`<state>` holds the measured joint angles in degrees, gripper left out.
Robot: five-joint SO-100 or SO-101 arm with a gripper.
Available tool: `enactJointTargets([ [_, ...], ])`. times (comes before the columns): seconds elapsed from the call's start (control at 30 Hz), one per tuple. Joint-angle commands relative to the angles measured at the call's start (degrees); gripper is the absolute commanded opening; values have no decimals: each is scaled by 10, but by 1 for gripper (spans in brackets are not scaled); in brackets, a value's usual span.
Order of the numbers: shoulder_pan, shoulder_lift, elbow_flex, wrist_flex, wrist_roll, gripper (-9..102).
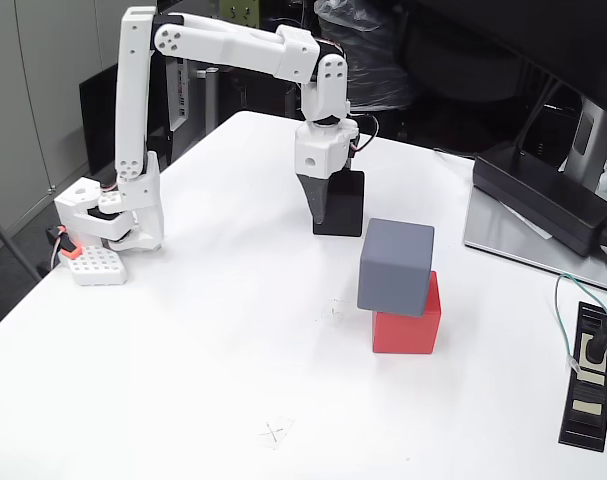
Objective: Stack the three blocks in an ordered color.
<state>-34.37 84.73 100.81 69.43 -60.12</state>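
Three plain matte cubes sit on the white desk [233, 330] in the fixed view. One white jointed robot arm [223, 45] reaches from its base at the left edge of the desk and hangs its tool [320, 210] straight down onto the black matte cube [341, 205], which stands on the desk directly at the tool's tip. The dark tapered finger [316, 200] lies against the cube's left face as the view shows it; the other finger is hidden behind the cube, so whether the tool is gripping the cube or standing loose around it cannot be told from this angle.

To the right of the tool and nearer the camera, well apart from it, the slate grey matte cube [396, 266] rests on top of the red matte cube [407, 322]. The grey one is turned slightly and shifted to the left (its left edge overhangs the red one below), and both touch.

Far left of the tool, beside the arm's base, lies a small white perforated block [95, 266] with an orange piece [69, 251] at its far left corner. Right of the tool, toward the desk's far edge, a long black power brick [543, 195] lies on a grey flat stand [528, 240], and a black strip with a plugged cable [589, 385] sits at the right edge
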Motion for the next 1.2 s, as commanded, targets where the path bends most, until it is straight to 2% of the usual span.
enactJointTargets([
  [0.0,-3,-3,-33,11,-7,40],
  [0.27,-11,-34,-35,4,-9,38],
  [0.67,-3,-33,-89,17,1,10],
  [0.77,-3,-33,-116,45,14,6],
  [1.17,-4,-33,-298,196,20,5],
])
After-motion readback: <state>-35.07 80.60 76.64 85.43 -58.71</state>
